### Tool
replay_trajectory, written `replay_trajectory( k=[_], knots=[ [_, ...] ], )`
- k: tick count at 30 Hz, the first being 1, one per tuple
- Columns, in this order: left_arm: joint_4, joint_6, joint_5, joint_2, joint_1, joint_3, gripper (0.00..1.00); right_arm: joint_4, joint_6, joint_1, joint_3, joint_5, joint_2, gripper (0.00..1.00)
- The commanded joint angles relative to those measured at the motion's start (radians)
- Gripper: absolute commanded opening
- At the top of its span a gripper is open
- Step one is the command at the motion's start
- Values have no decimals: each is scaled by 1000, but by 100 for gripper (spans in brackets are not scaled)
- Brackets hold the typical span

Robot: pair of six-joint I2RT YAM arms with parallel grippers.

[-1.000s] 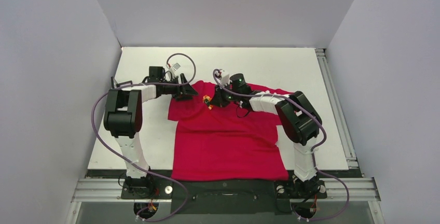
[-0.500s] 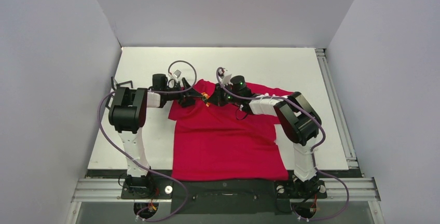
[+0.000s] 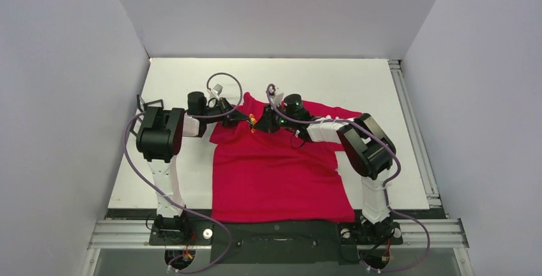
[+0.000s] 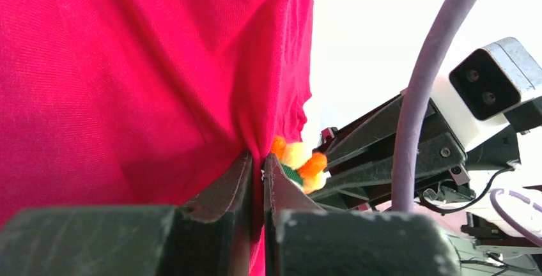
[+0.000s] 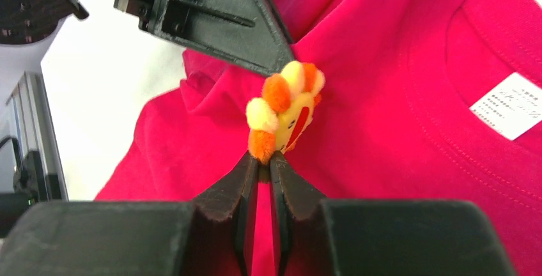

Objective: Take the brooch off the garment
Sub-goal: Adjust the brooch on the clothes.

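Note:
The garment is a bright red T-shirt lying flat on the white table, neckline at the far end, with a white label inside. The brooch, a yellow piece ringed with orange and pale yellow pompoms, sits on the shirt's upper left chest. My right gripper is shut on the brooch's lowest orange pompom. My left gripper is shut on a pinched fold of red fabric right beside the brooch. In the top view both grippers meet at the brooch, left and right.
The white table extends beyond the shirt at the far end and on the left and right. Grey walls enclose the back and both sides. A metal rail runs along the right edge. Purple cables loop over both wrists.
My left gripper moved right to the brooch and closed on the shirt fabric beside it. The right gripper kept its grip on the brooch and shifted slightly left.

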Motion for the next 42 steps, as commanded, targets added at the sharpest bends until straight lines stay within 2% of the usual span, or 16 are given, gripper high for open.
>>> replay_trajectory(
  k=[1, 3, 5, 7, 10, 15, 16, 18, 23, 27, 36, 38, 39, 40, 41, 42],
  knots=[
    [-9, 84, 36, -64, -18, 34, 0, -58, -71, -17, 46, -105, -35, 17],
    [-66, 163, 36, -81, -20, 38, 0, -103, -76, -38, 73, -131, -33, 36],
    [-126, 217, 37, -94, -21, 44, 0, -154, -83, -67, 102, -155, -35, 46],
    [-209, 296, 34, -108, -23, 61, 0, -210, -103, -82, 132, -178, -36, 51],
    [-323, 440, 9, -133, -33, 86, 0, -299, -143, -91, 199, -191, -26, 53],
    [-435, 540, -33, -159, -57, 120, 0, -398, -133, -70, 272, -206, -10, 57],
    [-443, 554, -46, -288, -62, 123, 0, -404, -126, -66, 276, -207, -7, 57],
    [-457, 564, -66, -188, -68, 128, 0, -421, -112, -53, 282, -203, -4, 60],
    [-465, 573, -78, -176, -73, 138, 0, -508, -104, -35, 311, -155, 14, 61],
    [-466, 576, -75, -176, -76, 144, 0, -529, -76, -36, 318, -101, 28, 54],
    [-502, 629, -67, -192, -101, 158, 0, -571, -57, -38, 365, -47, 69, 27],
    [-514, 632, -64, -194, -105, 160, 0, -573, -64, -36, 364, -40, 72, 18],
    [-521, 630, -61, -196, -104, 163, 6, -572, -66, -37, 363, -39, 73, 6],
    [-525, 626, -54, -196, -102, 165, 11, -569, -70, -37, 357, -39, 72, 2],
    [-534, 624, -49, -199, -100, 168, 25, -555, -72, -38, 350, -39, 67, 0],
    [-538, 616, -48, -202, -89, 169, 32, -542, -74, -39, 328, -39, 57, 0]
  ],
)
